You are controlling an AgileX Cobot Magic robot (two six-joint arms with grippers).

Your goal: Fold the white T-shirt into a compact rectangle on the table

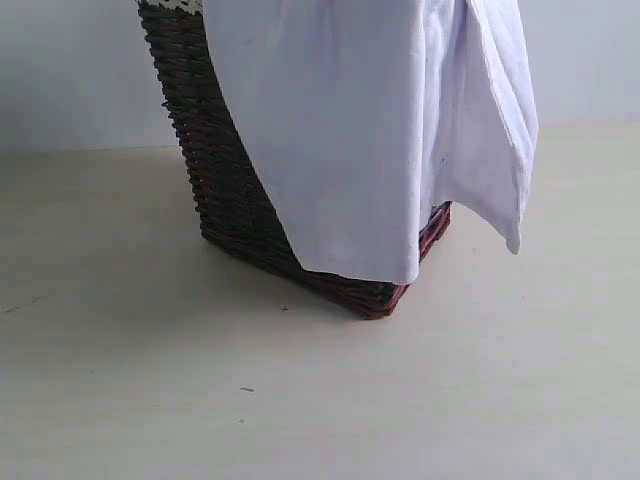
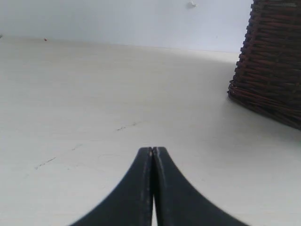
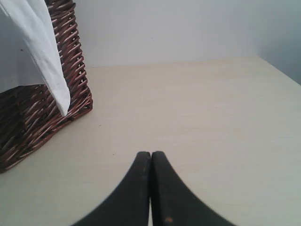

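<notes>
The white T-shirt [image 1: 370, 130] hangs over the front of a dark wicker basket [image 1: 225, 190], its hem reaching almost to the table [image 1: 300, 400]. One corner of the shirt [image 3: 40, 52] shows in the right wrist view, draped over the basket's side. My left gripper [image 2: 153, 149] is shut with nothing in it, well above bare table, the basket ahead and to one side. My right gripper [image 3: 151, 153] is also shut and holds nothing, over the table beside the basket. Neither gripper shows in the exterior view.
The basket [image 2: 273, 61] stands on the table in front of a pale wall [image 1: 70, 70]. White lace trim [image 1: 170, 5] edges its rim. A few dark specks [image 1: 246, 389] mark the table. The table's far edge and corner [image 3: 263, 59] show in the right wrist view.
</notes>
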